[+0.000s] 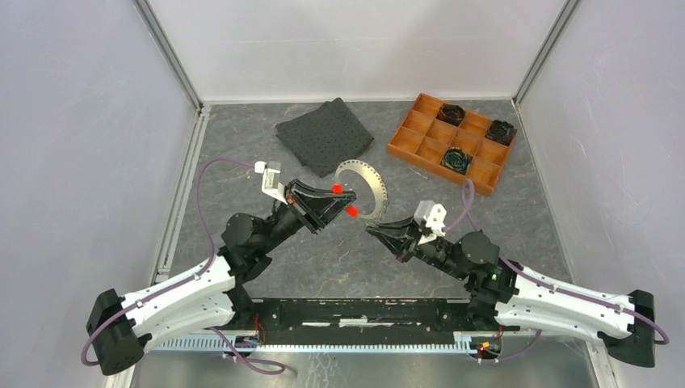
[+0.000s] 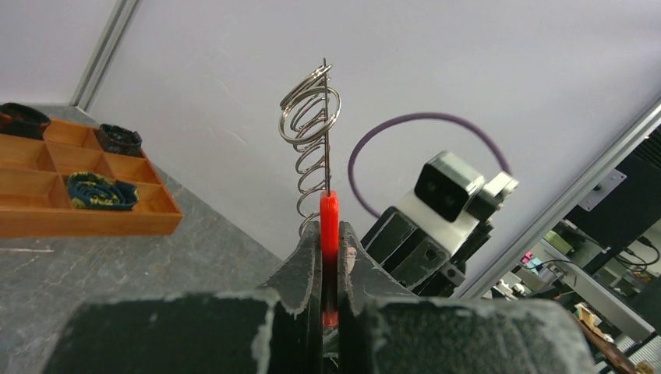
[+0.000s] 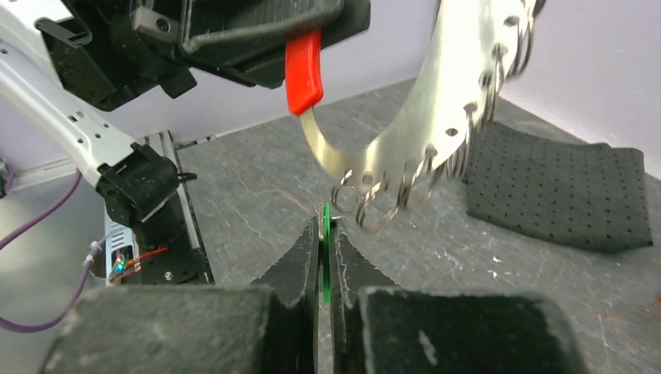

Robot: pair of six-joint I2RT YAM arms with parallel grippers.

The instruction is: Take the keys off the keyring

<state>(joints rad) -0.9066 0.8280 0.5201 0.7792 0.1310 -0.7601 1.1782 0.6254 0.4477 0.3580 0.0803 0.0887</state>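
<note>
My left gripper [image 1: 342,199] is shut on the red plastic handle of a key [image 2: 329,212] holder, held off the table. A curved grey metal plate [image 1: 374,188] with holes extends from that red handle [image 3: 304,74]. Several thin wire keyrings [image 3: 383,209] hang from it; they show as a stack in the left wrist view [image 2: 309,118]. My right gripper [image 1: 372,230] is shut on a thin green key head [image 3: 324,253], seen edge-on. Its tip sits right beside the lowest ring. I cannot tell whether it is threaded on that ring.
An orange compartment tray [image 1: 436,170] with three rolled-up dark cloth pieces stands at the back right, also in the left wrist view [image 2: 78,222]. A black perforated mat [image 1: 325,136] lies at the back centre, also in the right wrist view [image 3: 561,195]. Enclosure walls stand on three sides.
</note>
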